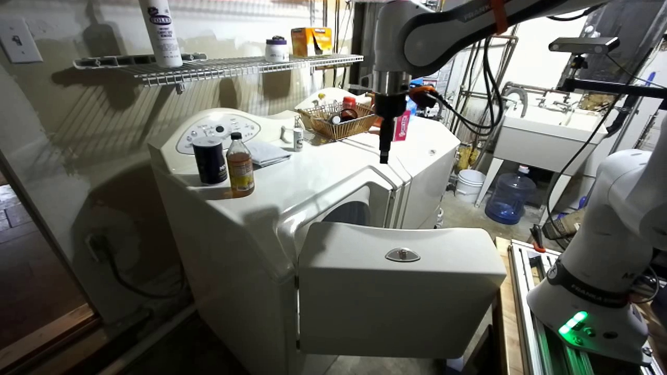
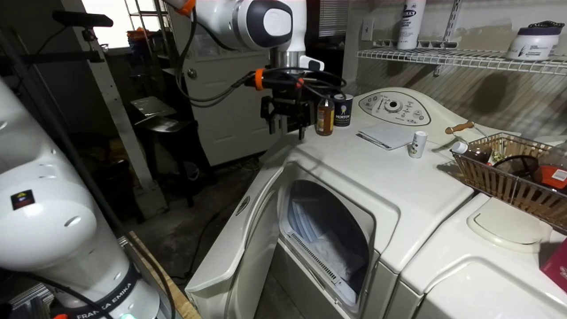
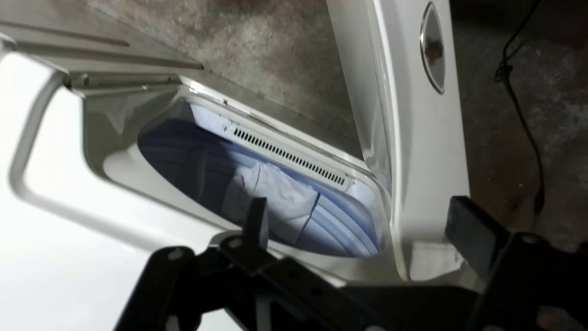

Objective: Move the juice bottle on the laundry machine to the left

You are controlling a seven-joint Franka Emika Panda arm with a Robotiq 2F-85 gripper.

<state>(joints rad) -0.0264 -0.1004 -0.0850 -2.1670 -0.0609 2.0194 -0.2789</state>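
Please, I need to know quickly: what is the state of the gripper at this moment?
The gripper: open, holding nothing; the juice bottle stands apart from it.

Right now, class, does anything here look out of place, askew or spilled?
One thing: the door of the laundry machine stands open with pale cloth inside, odd if only the juice bottle on top is to be moved. The bottle stands upright, with no spill visible around it.
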